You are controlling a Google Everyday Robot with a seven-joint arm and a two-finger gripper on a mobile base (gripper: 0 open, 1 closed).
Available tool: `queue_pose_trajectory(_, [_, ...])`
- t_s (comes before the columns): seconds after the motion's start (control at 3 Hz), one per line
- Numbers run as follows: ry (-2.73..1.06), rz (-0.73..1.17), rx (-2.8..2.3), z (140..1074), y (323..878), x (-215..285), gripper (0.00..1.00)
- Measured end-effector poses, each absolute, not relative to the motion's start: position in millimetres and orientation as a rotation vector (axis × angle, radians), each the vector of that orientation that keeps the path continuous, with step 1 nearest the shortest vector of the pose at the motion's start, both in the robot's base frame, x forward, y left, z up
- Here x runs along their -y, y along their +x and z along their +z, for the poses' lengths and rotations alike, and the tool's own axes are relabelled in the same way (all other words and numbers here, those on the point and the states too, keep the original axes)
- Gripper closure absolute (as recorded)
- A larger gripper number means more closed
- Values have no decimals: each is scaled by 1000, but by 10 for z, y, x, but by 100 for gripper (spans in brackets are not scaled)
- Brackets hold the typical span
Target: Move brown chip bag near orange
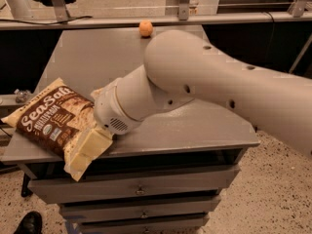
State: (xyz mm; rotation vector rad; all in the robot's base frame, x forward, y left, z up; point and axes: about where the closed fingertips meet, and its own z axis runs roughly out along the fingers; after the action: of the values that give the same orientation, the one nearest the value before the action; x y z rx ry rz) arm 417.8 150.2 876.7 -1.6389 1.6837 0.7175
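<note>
The brown chip bag (48, 117) lies flat at the front left corner of the grey table (87, 57), with its "Sea Salt" lettering facing up and its pale lower corner hanging over the front edge. The orange (146, 28) sits at the far edge of the table, near the middle. My gripper (90, 147) is low at the table's front edge and rests on the bag's right front corner. The big white arm (204, 87) reaches in from the right and hides the table's right half.
The table is a grey cabinet with drawers (141, 189) below its front edge. A metal rail (195, 19) runs behind it. A dark shoe (29, 223) shows on the floor at the lower left.
</note>
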Motion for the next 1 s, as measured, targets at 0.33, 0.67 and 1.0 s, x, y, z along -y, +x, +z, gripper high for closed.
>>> queue_pose_trajectory(0.33, [-1630,717,-1700,8647,4256,-1654,0])
queue_pose_trajectory(0.67, [-1613,698,-1723,8571,4339,-1694,16])
queue_pose_trajectory(1.0, [-1602,653,-1746,8555,4432,-1623,40])
